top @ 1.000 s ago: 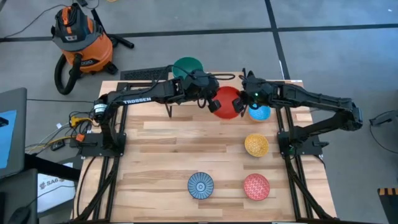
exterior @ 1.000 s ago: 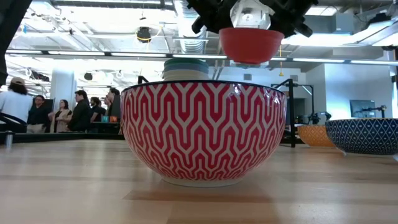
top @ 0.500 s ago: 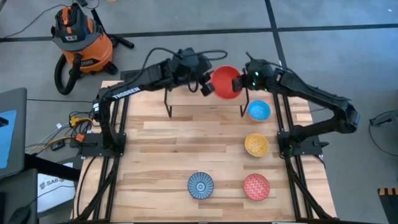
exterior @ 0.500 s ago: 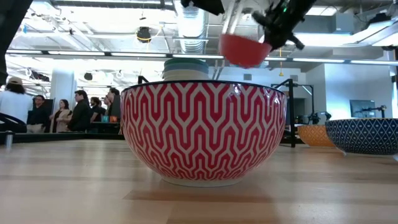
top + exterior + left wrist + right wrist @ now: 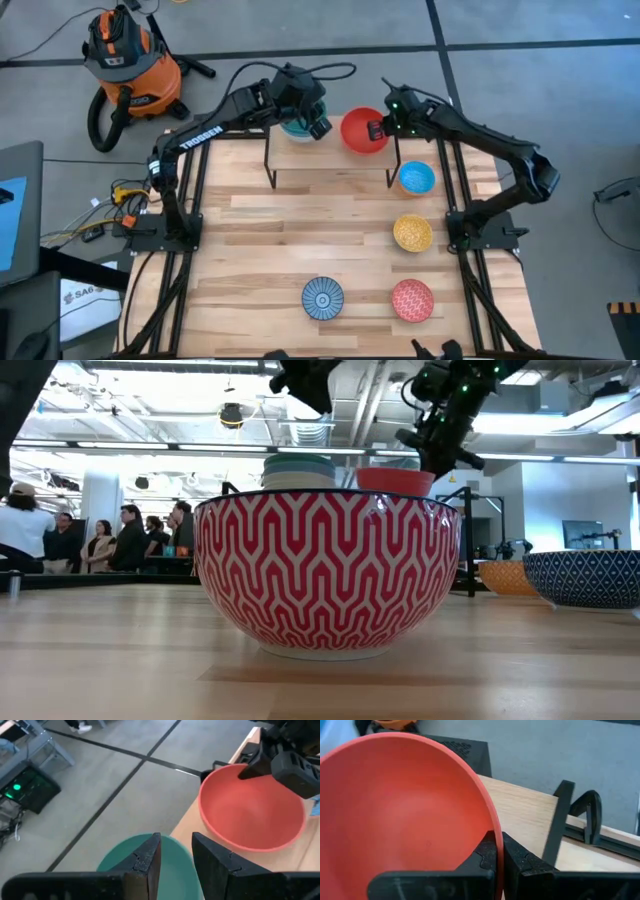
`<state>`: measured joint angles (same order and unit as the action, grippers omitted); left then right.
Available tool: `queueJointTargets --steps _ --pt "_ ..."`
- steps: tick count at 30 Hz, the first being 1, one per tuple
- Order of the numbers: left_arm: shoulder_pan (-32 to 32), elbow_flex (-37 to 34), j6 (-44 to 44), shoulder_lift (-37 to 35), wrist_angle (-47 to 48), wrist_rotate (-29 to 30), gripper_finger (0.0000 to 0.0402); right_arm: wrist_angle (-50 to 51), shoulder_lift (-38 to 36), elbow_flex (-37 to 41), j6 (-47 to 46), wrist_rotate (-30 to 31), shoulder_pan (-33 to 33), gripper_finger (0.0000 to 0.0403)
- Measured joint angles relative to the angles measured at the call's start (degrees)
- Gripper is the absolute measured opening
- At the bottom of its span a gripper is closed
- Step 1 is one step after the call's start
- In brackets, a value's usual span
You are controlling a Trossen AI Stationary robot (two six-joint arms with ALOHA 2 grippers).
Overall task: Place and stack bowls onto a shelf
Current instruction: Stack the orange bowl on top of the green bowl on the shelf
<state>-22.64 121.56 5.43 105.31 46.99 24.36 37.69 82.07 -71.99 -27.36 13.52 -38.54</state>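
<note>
On the shelf, the left gripper is hovering, fingers parted and empty, above the teal bowl; beside it, the right gripper is pinching the upright red bowl's rim, mouth facing up.

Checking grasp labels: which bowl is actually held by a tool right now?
The red bowl, pinched at its rim by the right tool at the shelf's right end. The others sit free.
</note>
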Motion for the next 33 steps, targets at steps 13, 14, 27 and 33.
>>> queueJointTargets --steps 13,14,27,33 --pt "-5.64 0.00 3.89 0.03 -0.06 -1.49 0.0097 -3.54 -1.26 -2.34 -0.17 -1.88 -0.07 0.0025" --pt "-6.76 0.01 4.80 0.35 -0.69 -1.72 0.0097 -3.52 -1.28 -3.18 0.01 -1.84 -0.09 0.0025" --pt "-22.03 -0.07 8.42 8.30 -5.31 -14.93 0.0061 -1.98 -1.23 -7.04 -0.25 -1.18 0.69 0.0025" --pt "-24.50 0.00 5.48 8.80 -4.81 -23.73 0.0048 -1.64 -1.21 -7.04 -1.19 -0.98 0.61 0.0025"
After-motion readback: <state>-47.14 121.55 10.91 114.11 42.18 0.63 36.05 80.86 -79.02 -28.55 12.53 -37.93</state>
